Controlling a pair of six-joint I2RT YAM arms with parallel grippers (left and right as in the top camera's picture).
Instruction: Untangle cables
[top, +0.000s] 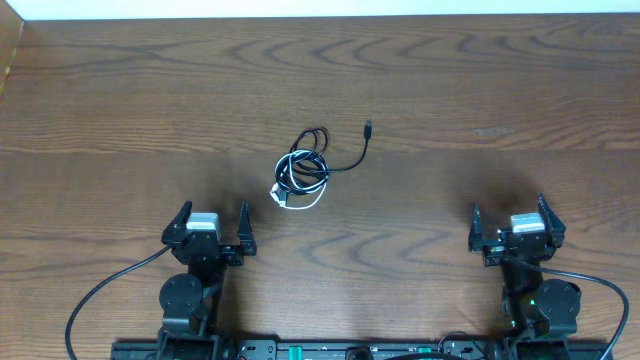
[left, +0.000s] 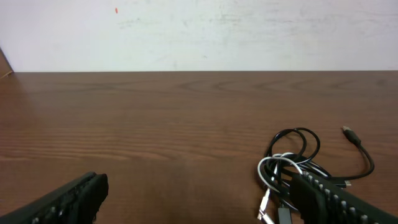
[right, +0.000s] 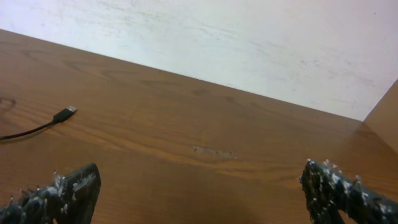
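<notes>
Our left gripper has its jaws spread wide, with nothing between them. In the left wrist view its two dark fingers frame bare wood and part of the cable bundle. Our right gripper is the same: jaws fully apart and empty, held well above the surface near its front edge.

Moving outward, the cables lie ahead of both sets of jaws and touch neither. They sit between the two arms, nearer the left one, ahead of it and off to its right. From the left wrist the bundle shows just past the right-hand finger, which hides its nearest part.

The white cable is coiled in small loops on the near side of the bundle. The black cable loops through and over it on the far side, so the two are still tangled. From those loops the black cord's tail curves away to the right and ends in a small plug.

From the right wrist we see only that plug end at the left edge, well apart from the right jaws. Beyond the surface stands a pale wall.
</notes>
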